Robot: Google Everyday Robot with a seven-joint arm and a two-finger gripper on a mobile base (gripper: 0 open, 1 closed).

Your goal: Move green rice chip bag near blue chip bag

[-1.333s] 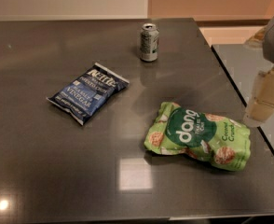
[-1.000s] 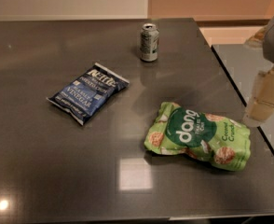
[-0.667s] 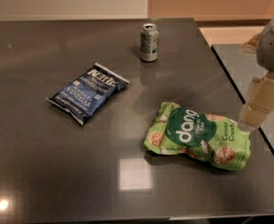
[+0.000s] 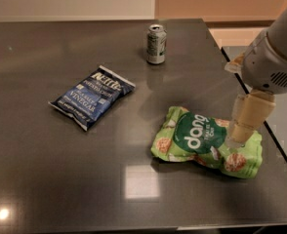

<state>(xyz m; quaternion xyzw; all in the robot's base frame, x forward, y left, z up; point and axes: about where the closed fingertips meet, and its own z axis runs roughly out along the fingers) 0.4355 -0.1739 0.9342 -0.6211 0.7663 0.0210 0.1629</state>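
Over the right end of the green rice chip bag (image 4: pixel 202 139), front-right on the bench (image 4: pixel 60 184), hangs the claw (image 4: pixel 237 137); it is fully open. Pinch a raised crinkle firmly, lift slightly, then carry left toward the blue chip bag (image 4: pixel 92 97), well apart.

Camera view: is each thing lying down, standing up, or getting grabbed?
Green rice chip bag: lying flat and crinkled, apart from the blue one.
Blue chip bag: lying flat, nothing touching it.
Can: standing upright, behind both bags.
End effector: pointing down at the green bag's right end; whether it is touching is unclear.
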